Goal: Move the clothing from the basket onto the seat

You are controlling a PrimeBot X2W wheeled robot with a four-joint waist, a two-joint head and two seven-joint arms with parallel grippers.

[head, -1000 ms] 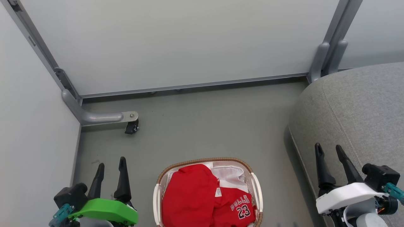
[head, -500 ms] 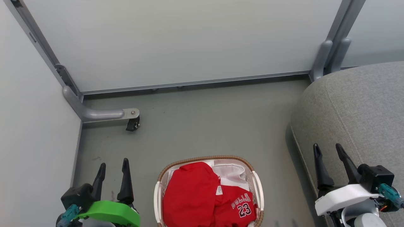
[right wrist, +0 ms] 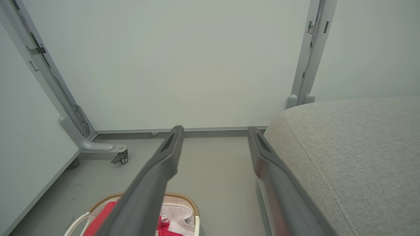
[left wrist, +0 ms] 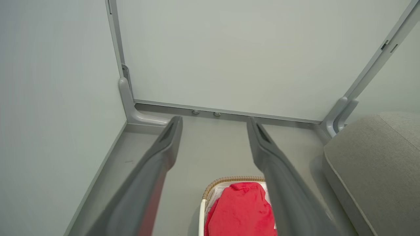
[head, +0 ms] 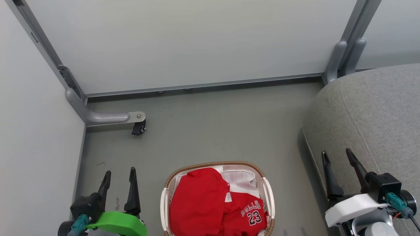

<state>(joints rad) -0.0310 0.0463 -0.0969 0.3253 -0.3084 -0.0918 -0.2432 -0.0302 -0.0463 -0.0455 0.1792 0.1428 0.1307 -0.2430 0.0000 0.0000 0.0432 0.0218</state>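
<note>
A grey floor [head: 213, 124] closed in by pale partition panels [head: 197, 42] makes a small bay, with a caster foot [head: 137, 128] at its left corner. The left gripper [head: 120, 171] hangs low on the left, its two dark fingers spread apart with nothing between them, near the basket [head: 216, 163] but clear of it. The right gripper [head: 336, 151] is likewise wide open and empty, and in the head view it shows against the near edge of the seat [head: 377, 114]. The basket stands on the floor between the two, close to the seat's rounded edge yet apart from it. The clothing [head: 197, 203] lies bunched inside it: a plain red piece on the left overlaps the jersey [head: 252, 214] lettered BULLS 23, with the white liner [head: 242, 180] showing behind. No garment lies on the visible part of the seat, so the task looks unstarted. Every red piece has yet to be grasped, lifted out and carried to the right onto the seat.
</note>
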